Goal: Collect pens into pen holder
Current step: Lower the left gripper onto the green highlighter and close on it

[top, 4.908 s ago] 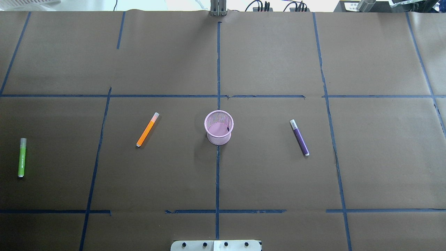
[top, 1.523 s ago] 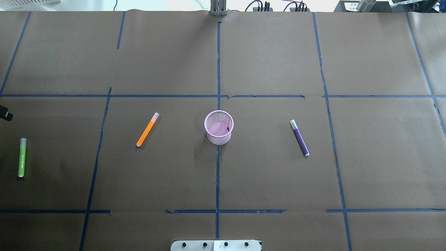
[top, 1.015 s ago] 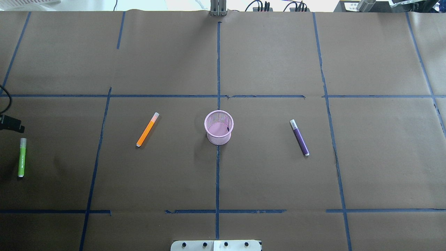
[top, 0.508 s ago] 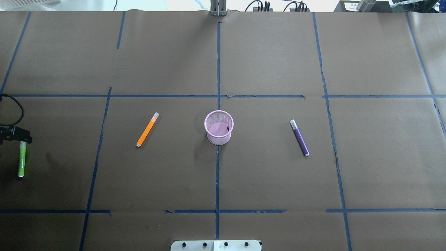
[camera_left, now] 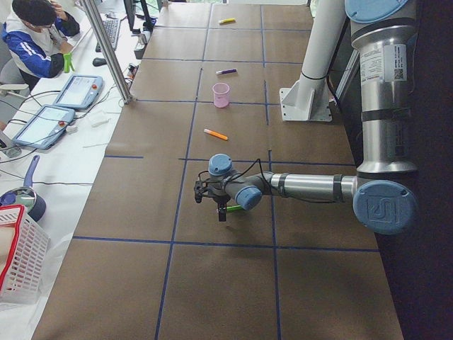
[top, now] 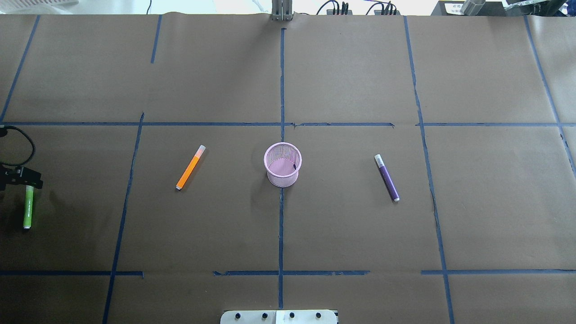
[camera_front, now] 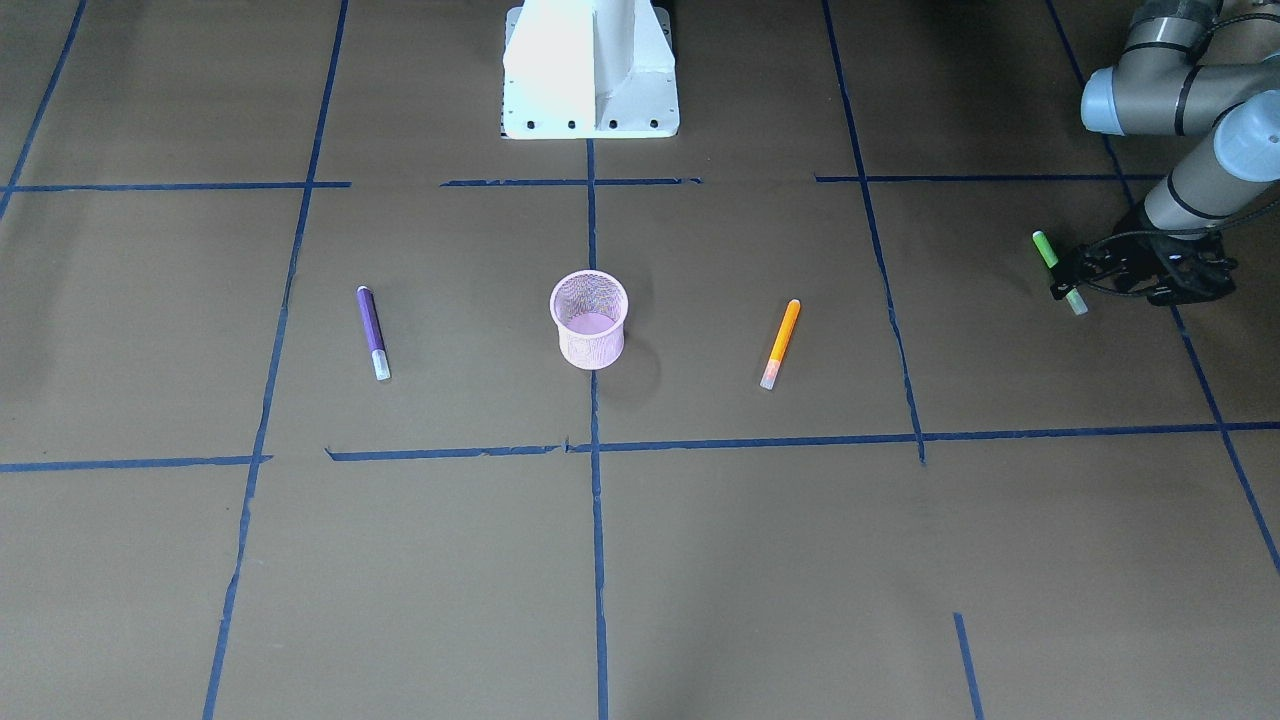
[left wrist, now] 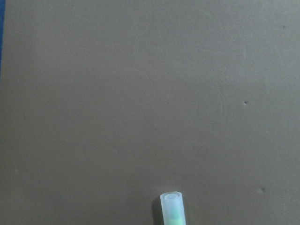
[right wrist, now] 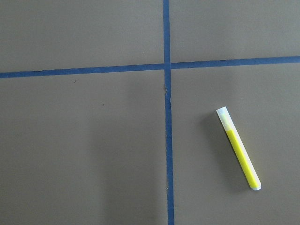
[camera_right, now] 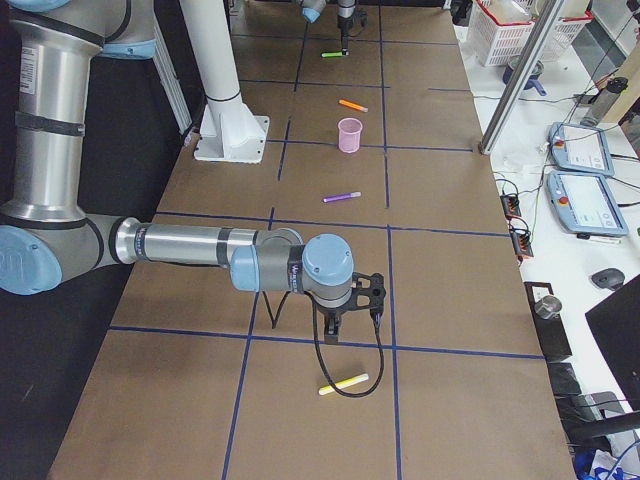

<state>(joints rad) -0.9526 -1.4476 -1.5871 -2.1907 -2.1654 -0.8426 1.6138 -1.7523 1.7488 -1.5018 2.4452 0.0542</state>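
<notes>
Scene: A table under brown paper (top: pixel 351 67) is ruled into squares by blue tape lines (top: pixel 281 225). The robot's white base (camera_front: pixel 590 70) sits at the middle of the near edge.
Pen holder: The small round pink wire-mesh pen holder (top: pixel 282 164) stands upright at the table's centre, on the middle tape line.
Orange pen: A slim orange marker-like pen (top: pixel 190 167) lies flat to the left of the holder, well apart from it. It is slanted, its pale cap end toward the far side.
Purple pen: A slim purple marker-like pen (top: pixel 387 177) lies flat to the right of the holder, also well apart, slanted the other way with its pale cap end far.
Green pen: A slim green marker-like pen (top: pixel 28 211) lies at the table's far left, running near to far, cap end far.
Left gripper: The black two-finger left gripper (top: pixel 27 182) sits low over the green pen's cap end. The front camera shows its dark fingers (camera_front: pixel 1058 288) close against the pen. They are wide apart, not clamped on it.
Yellow pen: A slim yellow marker-like pen (camera_right: pixel 344 383) lies flat at the table's right end, just beyond a tape line.
Right gripper: The right gripper (camera_right: pixel 335 338) points down over that tape line, near the yellow pen but apart from it. Its fingers are apart.
Onlooker: A person in a blue and white jacket (camera_left: pixel 35 35) sits beyond the table's far side.
</notes>
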